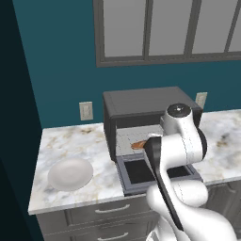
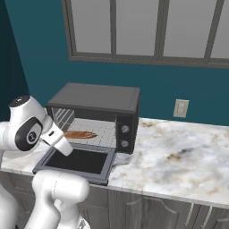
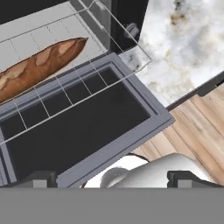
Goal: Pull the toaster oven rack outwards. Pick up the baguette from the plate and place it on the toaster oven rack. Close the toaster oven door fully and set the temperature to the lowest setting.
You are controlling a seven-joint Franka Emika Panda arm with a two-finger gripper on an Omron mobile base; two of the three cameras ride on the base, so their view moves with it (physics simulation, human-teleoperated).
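The dark toaster oven [image 1: 141, 106] [image 2: 98, 98] stands on the marble counter with its door [image 1: 141, 172] [image 2: 76, 162] [image 3: 87, 127] dropped flat toward me. The light wire rack [image 2: 100, 129] [image 3: 65, 87] is slid out over the door, and the golden-brown baguette [image 1: 139, 145] [image 2: 80, 134] [image 3: 35, 68] lies on it. Left of the oven, the white plate [image 1: 70, 174] is bare. My gripper [image 3: 114, 179] hangs open above the door's front edge, nothing between its fingertips [image 3: 41, 178].
Two round knobs [image 2: 125, 129] sit on the oven's right panel. Marble counter [image 2: 179, 152] stretches to the right of the oven. Wall outlets [image 1: 86, 110] [image 2: 181, 108] and a window are behind. Drawers [image 1: 113, 209] lie below the counter edge, wooden floor [image 3: 201, 127] beneath.
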